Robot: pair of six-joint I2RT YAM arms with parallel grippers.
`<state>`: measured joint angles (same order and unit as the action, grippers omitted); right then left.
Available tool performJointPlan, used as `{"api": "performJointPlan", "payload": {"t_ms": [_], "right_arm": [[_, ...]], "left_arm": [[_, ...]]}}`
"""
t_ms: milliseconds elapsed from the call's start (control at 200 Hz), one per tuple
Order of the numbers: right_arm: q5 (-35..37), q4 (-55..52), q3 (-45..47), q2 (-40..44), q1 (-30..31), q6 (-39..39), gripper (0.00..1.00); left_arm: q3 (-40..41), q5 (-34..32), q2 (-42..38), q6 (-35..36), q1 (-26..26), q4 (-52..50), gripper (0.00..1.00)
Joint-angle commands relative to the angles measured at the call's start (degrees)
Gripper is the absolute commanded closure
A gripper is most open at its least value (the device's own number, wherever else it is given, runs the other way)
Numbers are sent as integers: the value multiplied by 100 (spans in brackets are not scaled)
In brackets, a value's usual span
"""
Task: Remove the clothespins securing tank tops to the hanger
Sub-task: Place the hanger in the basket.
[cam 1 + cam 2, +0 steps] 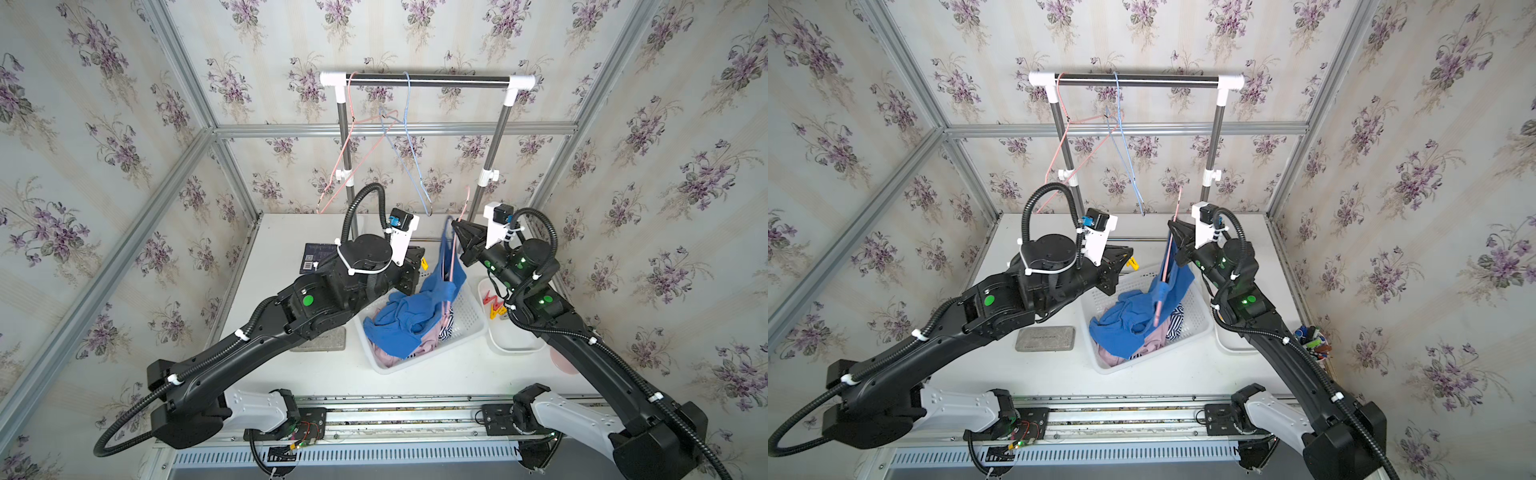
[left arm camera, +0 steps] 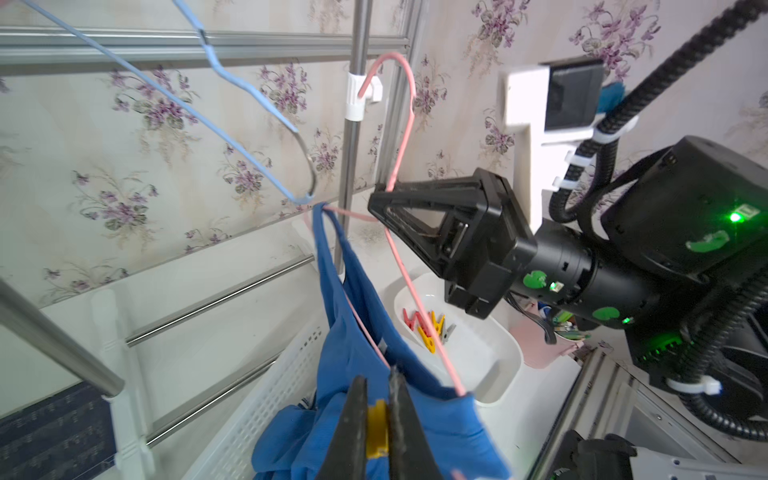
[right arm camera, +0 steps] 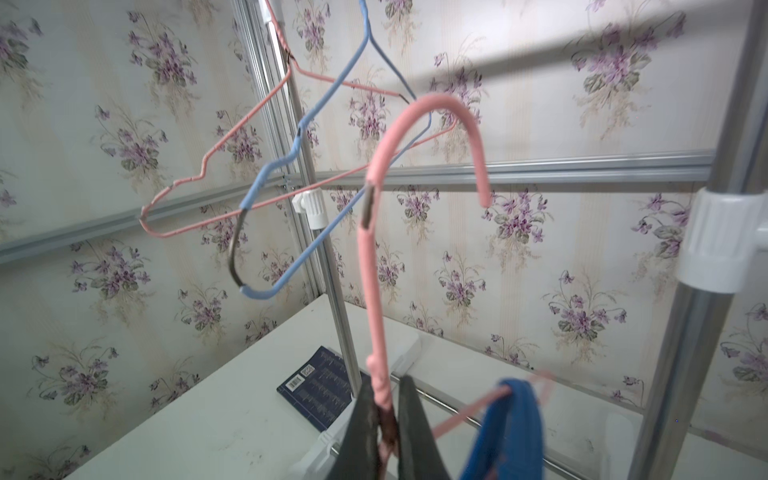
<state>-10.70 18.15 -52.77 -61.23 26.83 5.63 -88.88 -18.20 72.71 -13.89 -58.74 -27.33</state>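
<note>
Yellow clothespin (image 2: 377,428) pinched tight in the left gripper (image 2: 377,384), arm reaching level to the basket (image 1: 471,320) edge; right gripper (image 2: 379,199), raised above the basket, clamps the pink hanger (image 3: 376,291), blue tank top (image 1: 449,270) dangling.

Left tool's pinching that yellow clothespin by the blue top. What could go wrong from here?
The left tool is shut on the yellow clothespin; if it grips the blue top, which I can't tell, a pull could drag the fabric.
The right tool pinches only the thin neck of the pink hanger, so a tug may twist it.
The tray of pins lies beyond the hanger; crossing risks a snag.
</note>
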Motion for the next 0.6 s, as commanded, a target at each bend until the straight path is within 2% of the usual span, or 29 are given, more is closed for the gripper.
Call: {"api": "performJointPlan", "payload": {"t_ms": [0,95,110,170,265,440,594], "right_arm": [[654,-336,-127,-150,209,-295,100],[924,-684,-253,-354,354,-298,100],[990,-716,-257,-381,578,-310,100],[1204,-788,-228,-454,746,-343,100],[1157,-745,-9,-415,811,-254,100],[487,514,1194,112,824,278,100],[278,1486,1900,249,705,935,100]], "left_arm": [[183,-737,-250,330,3,176,100],[400,-1006,-480,436,4,170,100],[422,-1036,-510,440,3,175,100],[523,-1088,-617,460,5,167,100],[664,-1122,-733,442,1,167,100],[888,-1162,-807,345,5,167,100],[908,-1006,-641,271,4,171,100]]}}
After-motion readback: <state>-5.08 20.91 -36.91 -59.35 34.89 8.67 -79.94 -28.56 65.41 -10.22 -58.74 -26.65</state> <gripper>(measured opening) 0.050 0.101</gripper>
